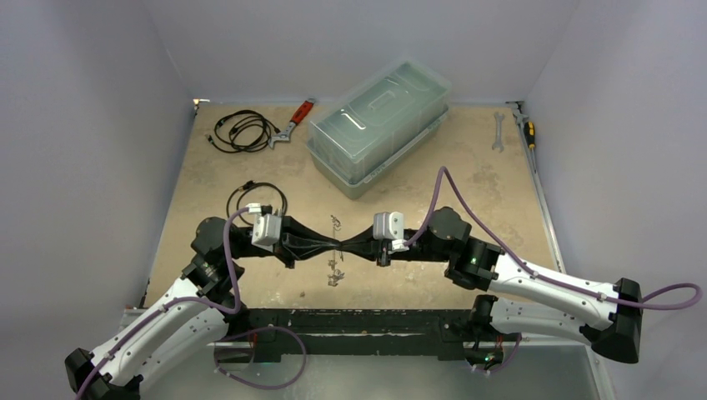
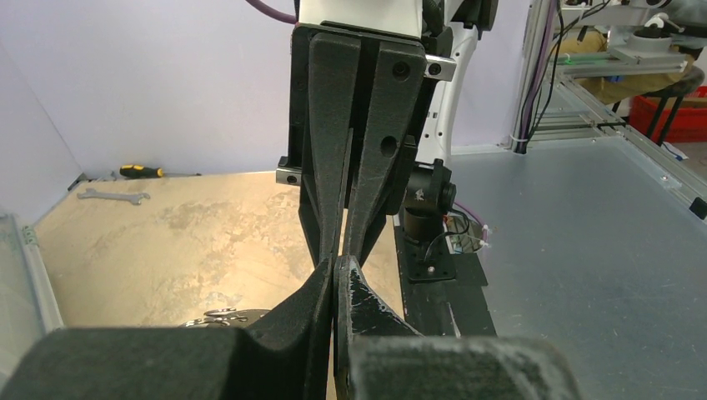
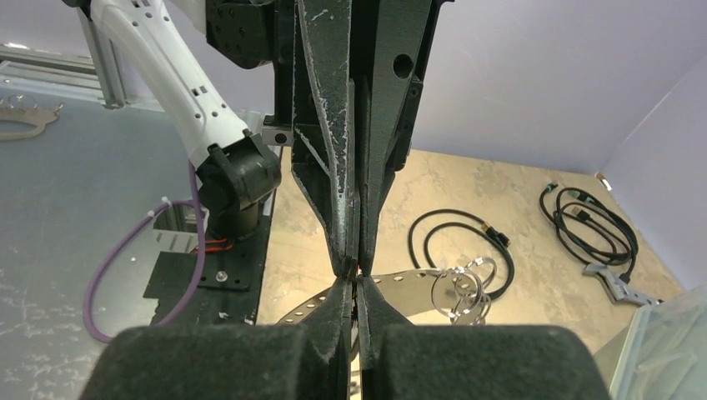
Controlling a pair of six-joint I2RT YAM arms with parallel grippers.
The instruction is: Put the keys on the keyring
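My two grippers meet tip to tip over the middle of the table, left gripper (image 1: 333,247) from the left and right gripper (image 1: 347,247) from the right. Both are shut. The keyring (image 3: 400,283) shows in the right wrist view as a thin pale band with small holes. It runs across right behind the touching fingertips, so both seem to pinch it. A bunch of small silver rings and keys (image 3: 463,287) hangs on that band to the right. From above, keys (image 1: 335,275) dangle just in front of the tips and more (image 1: 335,222) just behind. The left wrist view shows silver bits (image 2: 218,317) low left.
A clear lidded plastic box (image 1: 379,125) stands at the back centre. Two black cable coils (image 1: 242,131) (image 1: 256,198) lie at the left, with a red-handled adjustable wrench beside the far one. A spanner (image 1: 498,131) and a screwdriver (image 1: 528,129) lie at the back right.
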